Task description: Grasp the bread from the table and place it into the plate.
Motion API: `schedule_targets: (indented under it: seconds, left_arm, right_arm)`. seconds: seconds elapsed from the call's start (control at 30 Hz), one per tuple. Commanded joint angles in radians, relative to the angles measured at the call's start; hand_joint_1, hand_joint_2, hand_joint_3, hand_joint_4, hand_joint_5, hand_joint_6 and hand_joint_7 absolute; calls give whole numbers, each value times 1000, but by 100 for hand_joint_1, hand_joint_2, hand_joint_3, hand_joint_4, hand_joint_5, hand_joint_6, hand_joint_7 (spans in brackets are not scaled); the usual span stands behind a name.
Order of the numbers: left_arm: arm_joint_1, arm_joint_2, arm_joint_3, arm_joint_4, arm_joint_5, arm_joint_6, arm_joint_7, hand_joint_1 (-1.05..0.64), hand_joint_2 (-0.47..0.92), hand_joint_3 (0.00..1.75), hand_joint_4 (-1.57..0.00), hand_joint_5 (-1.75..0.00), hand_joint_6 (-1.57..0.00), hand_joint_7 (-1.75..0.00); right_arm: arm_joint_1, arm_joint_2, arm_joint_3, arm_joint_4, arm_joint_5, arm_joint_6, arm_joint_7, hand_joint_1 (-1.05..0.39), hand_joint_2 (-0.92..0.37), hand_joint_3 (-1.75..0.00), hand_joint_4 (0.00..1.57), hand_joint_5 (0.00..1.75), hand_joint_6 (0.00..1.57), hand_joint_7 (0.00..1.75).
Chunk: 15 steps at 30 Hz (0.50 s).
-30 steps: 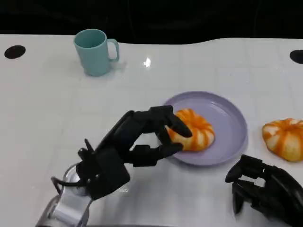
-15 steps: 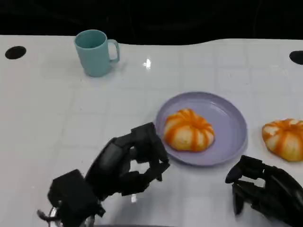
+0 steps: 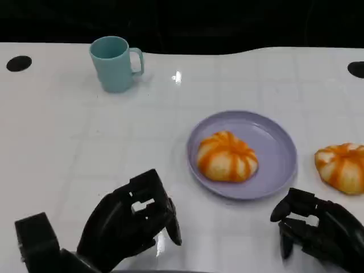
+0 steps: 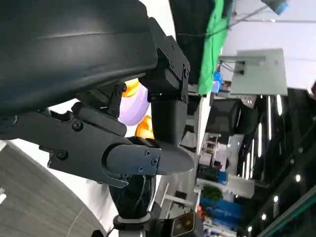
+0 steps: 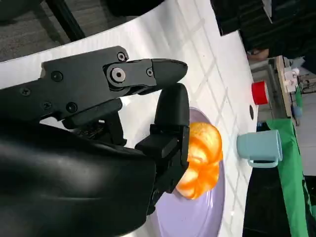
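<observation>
White table (image 3: 68,148) bears a teal mug (image 3: 114,62) far off, spare bread (image 3: 341,166) beside the plate (image 3: 278,165); both hands empty, fingers curled.

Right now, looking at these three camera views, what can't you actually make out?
- Second bread: head view, cut off by the right edge.
- Right hand: head view, cut off by the bottom edge and corner; its grip state is unclear.
- Plate: left wrist view, mostly hidden behind the left hand.
- Bread on the plate: right wrist view, partly hidden by that hand's own fingers.
- Teal mug: its contents can't be seen.
</observation>
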Motion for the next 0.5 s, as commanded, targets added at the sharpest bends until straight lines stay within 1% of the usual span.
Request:
schedule_targets:
  seconds: [0.03, 0.27, 0.4, 0.5]
  left_arm:
    - [34, -11, 29, -27, -43, 39, -29, -68, 92, 24, -81, -175, -61, -174]
    - [64, -3, 70, -45, -70, 89, -63, -71, 92, 25, -81, -175, -59, -175]
    - [64, -9, 101, -24, -97, 90, -104, -69, 92, 28, -80, -175, -57, -175]
    - [63, -15, 115, -19, -102, 99, -107, -70, 92, 27, -81, -175, -57, -175]
  right_arm:
    - [15, -18, 1, 1, -11, 0, -8, -50, -92, -23, 66, 175, 69, 135]
    - [11, -15, -1, 10, -20, -16, -10, -50, -92, -25, 66, 175, 69, 135]
    - [6, -15, -6, 17, -11, -7, -4, -49, -92, -24, 66, 175, 69, 134]
    - [4, -17, -7, 23, -16, -16, -8, -51, -92, -24, 66, 175, 70, 134]
